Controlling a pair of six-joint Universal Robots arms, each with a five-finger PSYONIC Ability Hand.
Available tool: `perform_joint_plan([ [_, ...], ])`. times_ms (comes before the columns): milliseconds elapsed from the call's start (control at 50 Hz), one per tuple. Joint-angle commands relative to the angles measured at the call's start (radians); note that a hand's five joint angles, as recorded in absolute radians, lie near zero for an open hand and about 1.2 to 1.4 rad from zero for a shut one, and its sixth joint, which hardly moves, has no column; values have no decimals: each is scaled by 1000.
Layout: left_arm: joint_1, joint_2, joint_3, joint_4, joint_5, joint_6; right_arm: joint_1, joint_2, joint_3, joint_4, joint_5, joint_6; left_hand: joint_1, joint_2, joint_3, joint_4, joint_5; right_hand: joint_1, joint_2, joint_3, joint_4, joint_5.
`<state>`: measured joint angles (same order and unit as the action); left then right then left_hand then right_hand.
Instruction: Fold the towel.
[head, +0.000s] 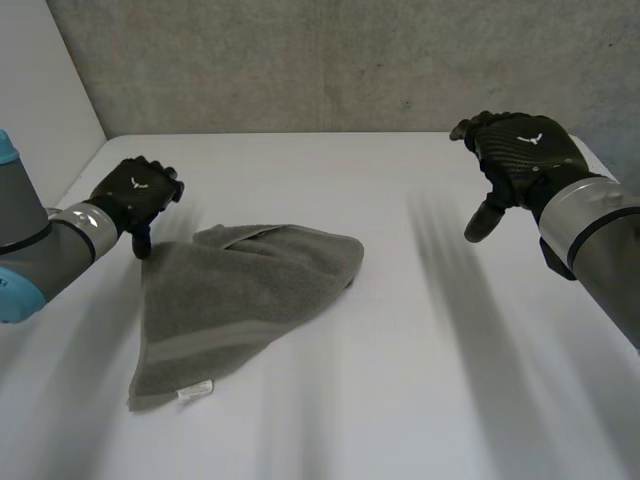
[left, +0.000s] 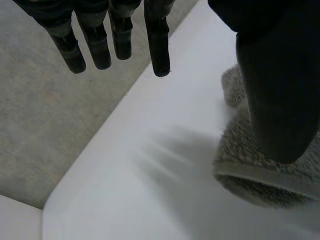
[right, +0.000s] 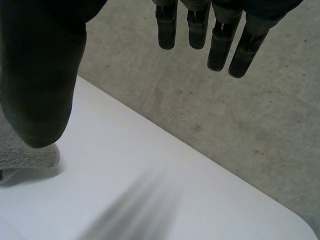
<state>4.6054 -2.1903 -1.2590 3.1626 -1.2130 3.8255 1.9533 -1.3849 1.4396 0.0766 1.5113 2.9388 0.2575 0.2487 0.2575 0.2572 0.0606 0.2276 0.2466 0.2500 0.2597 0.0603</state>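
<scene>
A grey towel (head: 235, 300) lies loosely folded on the white table (head: 400, 400), left of the middle, with a white label at its near corner. My left hand (head: 138, 195) hovers just beyond the towel's far left corner, open, its thumb hanging over that corner. In the left wrist view the fingers (left: 120, 40) are straight and hold nothing, and the towel (left: 260, 175) lies under the thumb. My right hand (head: 515, 150) is up over the far right of the table, open and empty, well away from the towel. In the right wrist view its fingers (right: 220, 35) are straight and the towel (right: 25, 157) peeks past the thumb.
A concrete wall (head: 350, 60) rises behind the table's far edge. A white panel (head: 40, 90) stands at the far left. Bare table surface stretches to the right of the towel and in front of it.
</scene>
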Motion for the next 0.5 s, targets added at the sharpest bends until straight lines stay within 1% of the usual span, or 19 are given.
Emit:
perform_joint_plan([
  [20,0,-46,19,-84,3,57,9,15,2,0,1,-7,-32,-23,-32,-32,-10,-53,-72,-75,-85,-60],
  [100,-2,-66,3,-119,4,126,9,20,5,0,1,-7,-32,-23,-32,-32,-10,-53,-72,-75,-85,-60],
  [160,-3,-71,-5,-127,3,140,9,21,5,0,1,-7,-29,-21,-29,-29,-7,-53,-72,-75,-85,-60],
  [180,-5,-75,-20,-133,3,155,9,21,5,0,1,-9,-9,0,-9,-9,13,-53,-72,-75,-85,-60],
  [200,-10,-74,-33,-133,4,164,9,21,5,-1,1,-9,110,119,110,111,133,-53,-72,-75,-85,-60],
  [220,-10,-74,-33,-133,4,164,9,21,5,-1,1,-9,112,120,112,112,134,-53,-72,-75,-85,-60],
  [240,-16,-69,-40,-133,7,169,9,21,5,-1,1,-9,353,362,353,353,375,-53,-72,-75,-85,-60],
  [260,-22,-62,-46,-132,15,169,9,21,4,-1,1,-9,687,695,687,687,709,-53,-72,-75,-85,-60],
  [280,-22,-62,-46,-132,15,169,9,21,4,-1,1,-9,690,699,690,690,712,-53,-72,-75,-85,-60],
  [300,-31,-49,-48,-132,29,158,9,21,4,-1,1,-9,989,998,989,990,1012,-53,-72,-75,-85,-60],
  [320,-51,-28,-46,-133,47,149,9,21,4,-1,1,-9,1137,1146,1137,1138,1160,-53,-72,-75,-85,-60],
  [340,-51,-28,-46,-133,47,149,9,21,2,-1,0,-9,1139,1148,1139,1139,1161,-53,-72,-75,-85,-60],
  [360,-81,3,-49,-132,61,128,9,21,-1,-1,0,-9,1139,1148,1139,1139,1161,-53,-72,-75,-85,-60],
  [380,-82,3,-50,-132,61,128,9,21,-1,-1,0,-9,1139,1148,1139,1139,1161,-53,-72,-75,-85,-60],
  [400,-118,30,-50,-130,67,84,9,20,-2,-1,0,-10,1139,1148,1139,1139,1161,-53,-72,-75,-85,-60],
  [420,-160,61,-42,-125,67,12,9,20,-4,-1,0,-10,1139,1148,1139,1139,1161,-53,-72,-75,-85,-60],
  [440,-160,61,-42,-125,67,11,9,20,-4,-1,0,-10,1139,1148,1139,1139,1161,-53,-72,-75,-85,-60],
  [480,-238,108,-8,-121,60,-196,7,20,-5,-1,0,-10,1139,1148,1139,1139,1161,-53,-72,-75,-85,-60],
  [500,-238,109,-8,-121,59,-198,7,20,-7,-1,-2,-10,1139,1148,1139,1139,1161,-53,-72,-75,-85,-60],
])
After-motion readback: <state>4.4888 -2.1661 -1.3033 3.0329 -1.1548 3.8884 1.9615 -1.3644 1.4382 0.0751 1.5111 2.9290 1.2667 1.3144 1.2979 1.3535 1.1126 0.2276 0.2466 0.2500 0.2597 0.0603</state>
